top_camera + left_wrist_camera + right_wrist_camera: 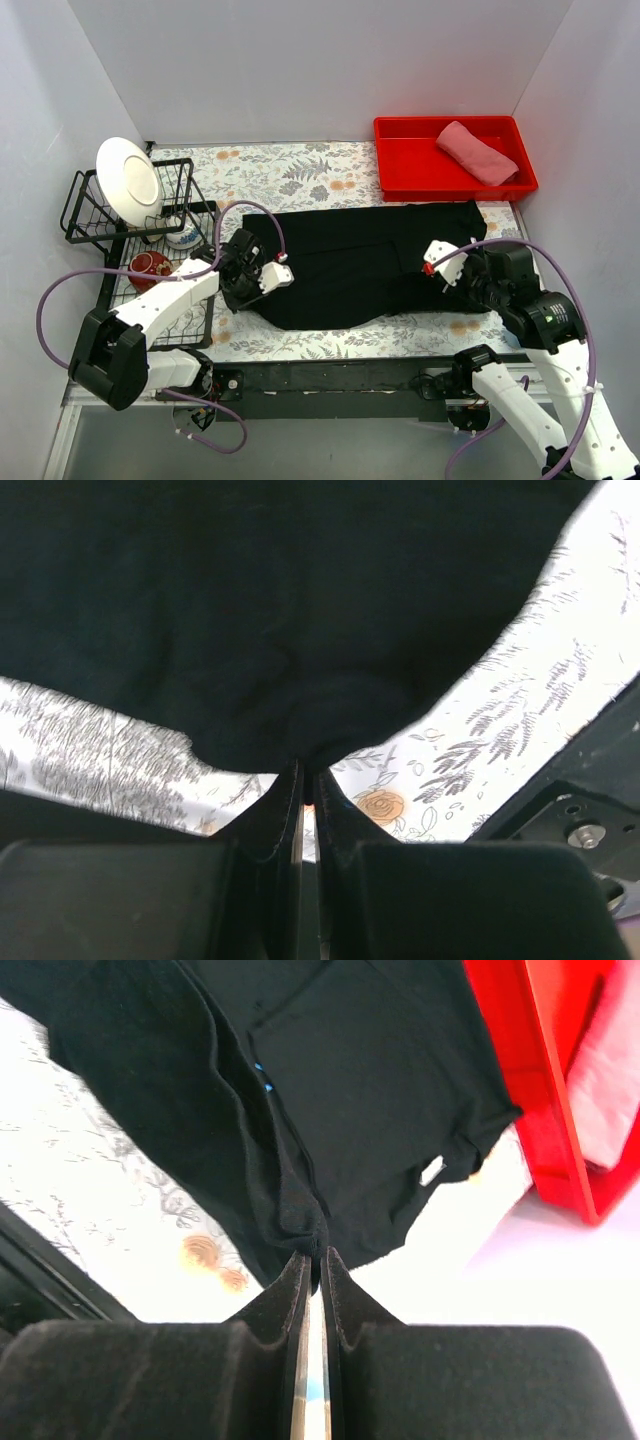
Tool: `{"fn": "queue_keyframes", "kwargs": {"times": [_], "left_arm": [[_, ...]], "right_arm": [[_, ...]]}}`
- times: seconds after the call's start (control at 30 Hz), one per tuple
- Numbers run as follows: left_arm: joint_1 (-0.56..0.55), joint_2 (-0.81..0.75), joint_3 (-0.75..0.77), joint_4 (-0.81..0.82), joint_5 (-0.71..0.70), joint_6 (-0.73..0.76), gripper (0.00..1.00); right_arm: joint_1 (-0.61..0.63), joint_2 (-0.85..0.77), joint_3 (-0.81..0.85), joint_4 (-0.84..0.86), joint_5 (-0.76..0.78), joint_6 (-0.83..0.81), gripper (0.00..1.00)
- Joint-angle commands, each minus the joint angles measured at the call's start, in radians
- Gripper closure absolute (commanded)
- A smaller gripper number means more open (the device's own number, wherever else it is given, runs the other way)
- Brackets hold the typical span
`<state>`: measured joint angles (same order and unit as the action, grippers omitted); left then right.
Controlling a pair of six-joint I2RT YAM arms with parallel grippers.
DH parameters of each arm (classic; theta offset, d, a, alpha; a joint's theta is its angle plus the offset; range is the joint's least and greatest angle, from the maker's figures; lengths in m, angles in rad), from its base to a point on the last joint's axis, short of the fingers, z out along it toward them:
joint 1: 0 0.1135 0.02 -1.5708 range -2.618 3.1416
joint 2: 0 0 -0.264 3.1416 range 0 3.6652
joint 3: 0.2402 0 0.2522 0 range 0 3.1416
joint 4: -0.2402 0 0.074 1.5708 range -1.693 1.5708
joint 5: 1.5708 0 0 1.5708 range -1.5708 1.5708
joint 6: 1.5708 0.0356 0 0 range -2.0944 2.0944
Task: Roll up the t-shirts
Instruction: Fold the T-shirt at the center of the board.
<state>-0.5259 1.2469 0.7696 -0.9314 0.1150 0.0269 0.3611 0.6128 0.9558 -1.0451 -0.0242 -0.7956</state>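
Note:
The black t-shirt (365, 262) lies folded lengthwise across the floral tablecloth (290, 175). My left gripper (240, 290) is shut on the shirt's left edge; in the left wrist view the black t-shirt (280, 620) bunches at the closed gripper (308, 772). My right gripper (468, 285) is shut on the shirt's right edge; in the right wrist view the black t-shirt (330, 1090) gathers into the gripper (316, 1256), with a sliver of light-blue print (262, 1072) showing in a fold. The salmon-pink t-shirt (476, 152) lies rolled in the red bin (400, 165), and also shows in the right wrist view (610, 1080).
A black wire dish rack (85, 205) with a white plate (128, 180) stands at the left. A red bowl (150, 268) and a small patterned bowl (182, 238) sit in it. White walls enclose the table. The red bin's wall (540, 1070) is close to the right gripper.

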Motion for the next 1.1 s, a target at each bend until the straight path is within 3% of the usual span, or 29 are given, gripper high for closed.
{"fn": "queue_keyframes", "kwargs": {"times": [0.0,0.3,0.43,0.8,1.07], "left_arm": [[0.072,-0.027,0.025,0.0,-0.004,-0.053,1.0],[0.188,-0.007,0.065,0.032,0.028,-0.071,1.0],[0.256,0.026,0.132,0.039,0.127,-0.113,1.0],[0.277,0.152,0.218,0.094,0.098,-0.105,1.0],[0.291,0.227,0.275,0.137,0.064,-0.136,1.0]], "right_arm": [[-0.004,-0.022,-0.028,0.06,0.085,0.03,0.99],[-0.074,0.028,-0.02,0.198,0.115,0.125,0.99],[-0.116,0.074,-0.028,0.272,0.11,0.127,0.99],[-0.298,0.206,0.003,0.447,-0.009,0.073,0.99],[-0.341,0.269,0.027,0.537,-0.085,0.05,0.99]]}}
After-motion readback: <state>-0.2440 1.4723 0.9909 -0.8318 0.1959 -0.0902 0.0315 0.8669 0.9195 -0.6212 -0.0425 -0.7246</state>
